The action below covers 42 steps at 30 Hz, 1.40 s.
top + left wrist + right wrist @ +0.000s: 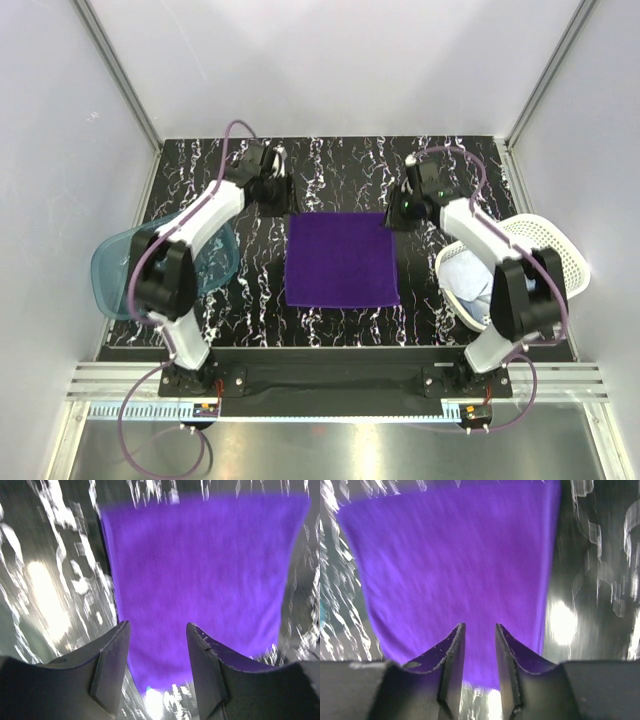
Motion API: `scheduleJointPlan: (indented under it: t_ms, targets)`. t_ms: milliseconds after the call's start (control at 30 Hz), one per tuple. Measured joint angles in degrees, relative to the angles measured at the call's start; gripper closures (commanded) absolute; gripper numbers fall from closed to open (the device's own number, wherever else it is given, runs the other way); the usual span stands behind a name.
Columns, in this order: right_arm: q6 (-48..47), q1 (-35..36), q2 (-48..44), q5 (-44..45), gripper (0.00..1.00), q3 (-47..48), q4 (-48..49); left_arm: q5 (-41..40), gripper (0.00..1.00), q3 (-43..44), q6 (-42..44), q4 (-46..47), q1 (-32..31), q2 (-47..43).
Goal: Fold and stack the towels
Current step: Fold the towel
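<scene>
A deep purple towel (pixel 342 258) lies flat as a neat rectangle in the middle of the black marbled table (pixel 340 170). It fills both wrist views (pixel 200 565) (pixel 455 560). My left gripper (pixel 281 190) hovers over its far left corner, jaws open, nothing between them (pixel 157 630). My right gripper (pixel 404 208) hovers at the far right corner, jaws open a little and empty (pixel 479 629). A light blue towel (pixel 468 277) lies bunched in the white basket.
A white perforated basket (pixel 556 248) sits at the right edge of the table. A translucent teal tub (pixel 112 268) sits at the left edge, partly under my left arm. White walls close in the back and sides.
</scene>
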Motion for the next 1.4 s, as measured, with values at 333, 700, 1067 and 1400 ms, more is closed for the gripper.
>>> scheduleJointPlan:
  t_ms: [333, 700, 1067, 1400]
  targets:
    - [-12.1, -10.2, 22.6, -9.5, 0.62, 21.0, -1.9, -1.1, 0.51, 17.6, 9.3, -3.8, 2.3, 18.6]
    - [-24.3, -12.2, 34.0, -16.7, 0.71, 31.0, -8.4, -0.3, 0.51, 19.6, 15.6, -3.8, 3.5, 26.4]
    - [-27.5, -12.9, 39.0, -18.8, 0.73, 35.2, -9.8, 1.4, 0.51, 20.5, 18.5, -2.5, 3.9, 28.9]
    - [-24.7, -13.1, 39.7, -17.4, 0.62, 35.7, -10.7, 1.2, 0.50, 21.8, 20.4, -2.5, 3.9, 29.3]
